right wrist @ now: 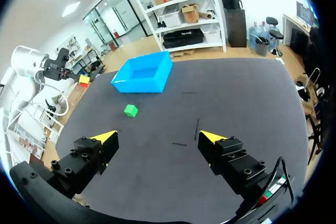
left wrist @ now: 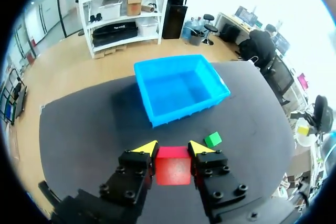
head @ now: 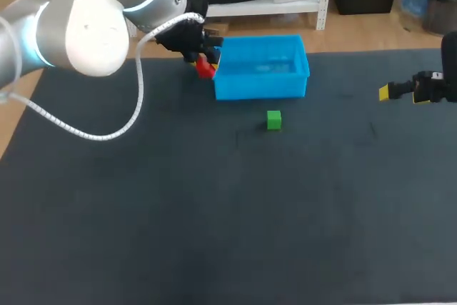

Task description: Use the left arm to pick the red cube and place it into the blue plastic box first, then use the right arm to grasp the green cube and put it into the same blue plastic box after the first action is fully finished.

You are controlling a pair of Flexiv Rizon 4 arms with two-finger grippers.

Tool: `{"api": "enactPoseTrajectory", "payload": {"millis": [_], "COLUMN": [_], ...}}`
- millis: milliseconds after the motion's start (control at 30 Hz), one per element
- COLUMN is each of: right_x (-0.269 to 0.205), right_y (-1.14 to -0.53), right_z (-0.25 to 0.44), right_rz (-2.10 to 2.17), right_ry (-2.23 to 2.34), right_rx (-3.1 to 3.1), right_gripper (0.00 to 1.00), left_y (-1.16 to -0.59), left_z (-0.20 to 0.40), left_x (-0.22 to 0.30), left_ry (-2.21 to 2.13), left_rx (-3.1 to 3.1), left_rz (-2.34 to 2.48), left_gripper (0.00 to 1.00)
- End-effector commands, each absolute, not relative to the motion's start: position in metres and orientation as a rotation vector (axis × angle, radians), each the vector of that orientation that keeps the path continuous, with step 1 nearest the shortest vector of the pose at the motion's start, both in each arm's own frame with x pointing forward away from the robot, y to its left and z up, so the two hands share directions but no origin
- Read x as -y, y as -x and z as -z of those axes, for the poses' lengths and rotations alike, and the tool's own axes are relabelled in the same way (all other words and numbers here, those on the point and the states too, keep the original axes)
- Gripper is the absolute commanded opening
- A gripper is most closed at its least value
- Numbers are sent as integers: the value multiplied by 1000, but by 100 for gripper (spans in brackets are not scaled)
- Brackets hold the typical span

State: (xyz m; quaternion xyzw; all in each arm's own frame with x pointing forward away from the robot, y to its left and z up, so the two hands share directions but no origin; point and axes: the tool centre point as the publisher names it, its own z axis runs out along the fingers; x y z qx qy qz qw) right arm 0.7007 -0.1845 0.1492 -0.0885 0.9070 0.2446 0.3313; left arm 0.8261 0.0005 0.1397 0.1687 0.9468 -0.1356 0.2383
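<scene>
Left pincer [left wrist: 173, 149] is pinching the red cube [left wrist: 172, 167] between both fingers, carrying it above the desk [left wrist: 79, 129] just short of the blue plastic box [left wrist: 186, 109], whose open hollow is lying straight ahead; right pincer [right wrist: 157, 139] is hanging spread, well apart from the green cube [right wrist: 130, 110]

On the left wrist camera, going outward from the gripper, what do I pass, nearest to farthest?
Left gripper, shut on the red cube -> green cube -> blue plastic box.
</scene>
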Motion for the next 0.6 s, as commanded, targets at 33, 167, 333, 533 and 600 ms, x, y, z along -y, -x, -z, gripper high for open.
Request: {"api": "enactPoseTrajectory", "payload": {"millis": [33,167,333,533,600], "right_x": [185,185,185,185,185], "right_y": [-701,-701,-701,-701,-701], "right_z": [-149,-149,-149,-149,-149], "right_rz": [-640,-640,-640,-640,-640], "right_ry": [233,233,233,233,233], "right_rx": [-2372,-2372,-2372,-2372,-2372], "right_gripper": [100,100,100,100,100], "left_y": [-841,-852,-871,-900,-911], "left_z": [-132,-133,-133,-129,-125], "left_x": [1,2,7,25,31], "left_ry": [-475,-476,-514,-580,-590], "left_rx": [-2602,-2593,-2564,-2513,-2501], "left_rz": [434,448,442,458,465], "left_gripper": [0,0,0,0,0]}}
